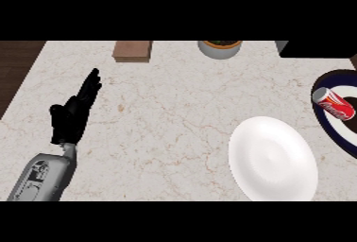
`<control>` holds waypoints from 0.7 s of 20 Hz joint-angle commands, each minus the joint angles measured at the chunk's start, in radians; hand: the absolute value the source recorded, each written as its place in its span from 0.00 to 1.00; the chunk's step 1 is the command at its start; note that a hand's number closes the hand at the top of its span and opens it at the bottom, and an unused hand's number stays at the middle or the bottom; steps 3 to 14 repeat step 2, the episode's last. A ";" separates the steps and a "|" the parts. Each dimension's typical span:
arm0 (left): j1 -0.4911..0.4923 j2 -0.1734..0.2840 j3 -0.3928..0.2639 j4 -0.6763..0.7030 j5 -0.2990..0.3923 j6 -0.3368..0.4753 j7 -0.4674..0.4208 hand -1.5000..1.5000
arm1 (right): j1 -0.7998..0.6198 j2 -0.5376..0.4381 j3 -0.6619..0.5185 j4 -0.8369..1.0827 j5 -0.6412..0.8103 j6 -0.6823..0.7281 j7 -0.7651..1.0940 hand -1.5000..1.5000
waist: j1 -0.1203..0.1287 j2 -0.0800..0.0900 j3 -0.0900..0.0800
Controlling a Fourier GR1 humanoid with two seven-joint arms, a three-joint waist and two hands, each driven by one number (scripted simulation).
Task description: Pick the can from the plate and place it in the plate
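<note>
One red can [335,103] lay on its side in the dark plate [335,132] at the right, beside the white plate [273,159]. It probably was light and smooth, best taken around its middle. The left hand [75,111] rested with straight fingers.

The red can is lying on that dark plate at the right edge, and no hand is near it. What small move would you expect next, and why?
Probably the right robot hand, not in view now, should come in toward the red can, which lies on its side on the dark plate. The left robot hand rests open far across the counter, and the white plate waits beside the dark one.
</note>
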 commanded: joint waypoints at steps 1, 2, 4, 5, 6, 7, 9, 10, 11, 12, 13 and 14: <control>-0.004 -0.017 -0.010 0.004 -0.010 0.013 0.002 0.50 | 0.034 -0.004 -0.007 -0.014 -0.008 0.101 -0.076 0.00 | -0.005 0.001 0.001; -0.008 -0.003 -0.004 0.004 -0.007 0.000 -0.008 0.50 | 0.026 0.006 -0.010 -0.014 -0.013 0.090 -0.062 0.00 | 0.006 0.004 0.002; -0.008 -0.003 -0.004 0.004 -0.007 0.000 -0.008 0.50 | 0.026 0.006 -0.010 -0.014 -0.013 0.090 -0.062 0.00 | 0.006 0.004 0.002; -0.008 -0.003 -0.004 0.004 -0.007 0.000 -0.008 0.50 | 0.026 0.006 -0.010 -0.014 -0.013 0.090 -0.062 0.00 | 0.006 0.004 0.002; -0.008 -0.003 -0.004 0.004 -0.007 0.000 -0.008 0.50 | 0.026 0.006 -0.010 -0.014 -0.013 0.090 -0.062 0.00 | 0.006 0.004 0.002; -0.008 -0.003 -0.004 0.004 -0.007 0.000 -0.008 0.50 | 0.026 0.006 -0.010 -0.014 -0.013 0.090 -0.062 0.00 | 0.006 0.004 0.002; -0.008 -0.003 -0.004 0.004 -0.007 0.000 -0.008 0.50 | 0.026 0.006 -0.010 -0.014 -0.013 0.090 -0.062 0.00 | 0.006 0.004 0.002; -0.008 -0.003 -0.004 0.004 -0.007 0.000 -0.008 0.50 | 0.026 0.006 -0.010 -0.014 -0.013 0.090 -0.062 0.00 | 0.006 0.004 0.002; -0.008 -0.003 -0.004 0.004 -0.007 0.000 -0.008 0.50 | 0.026 0.006 -0.010 -0.014 -0.013 0.090 -0.062 0.00 | 0.006 0.004 0.002; -0.008 -0.003 -0.004 0.004 -0.007 0.000 -0.008 0.50 | 0.026 0.006 -0.010 -0.014 -0.013 0.090 -0.062 0.00 | 0.006 0.004 0.002; -0.008 -0.003 -0.004 0.004 -0.007 0.000 -0.008 0.50 | 0.026 0.006 -0.010 -0.014 -0.013 0.090 -0.062 0.00 | 0.006 0.004 0.002; -0.008 -0.003 -0.004 0.004 -0.007 0.000 -0.008 0.50 | 0.026 0.006 -0.010 -0.014 -0.013 0.090 -0.062 0.00 | 0.006 0.004 0.002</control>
